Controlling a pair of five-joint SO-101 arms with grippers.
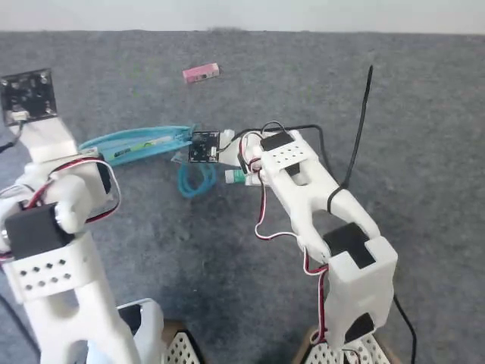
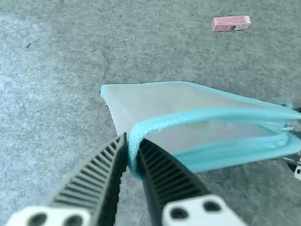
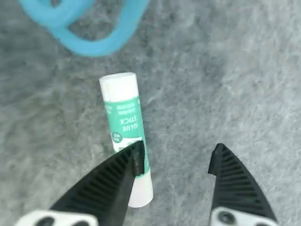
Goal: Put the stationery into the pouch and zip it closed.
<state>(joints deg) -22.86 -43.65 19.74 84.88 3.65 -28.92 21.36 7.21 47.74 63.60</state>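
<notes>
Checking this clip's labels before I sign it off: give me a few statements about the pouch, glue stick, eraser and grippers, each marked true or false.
1. The left gripper is clamped on the teal zipper edge of the pouch. True.
2. The glue stick is inside the pouch. False: it lies on the grey mat, outside the pouch.
3. The right gripper is open, with one finger over the glue stick. True.
4. The pink eraser is held in the right gripper. False: it lies alone on the mat, apart from both arms.
5. The pouch is zipped closed. False: its mouth gapes open.
</notes>
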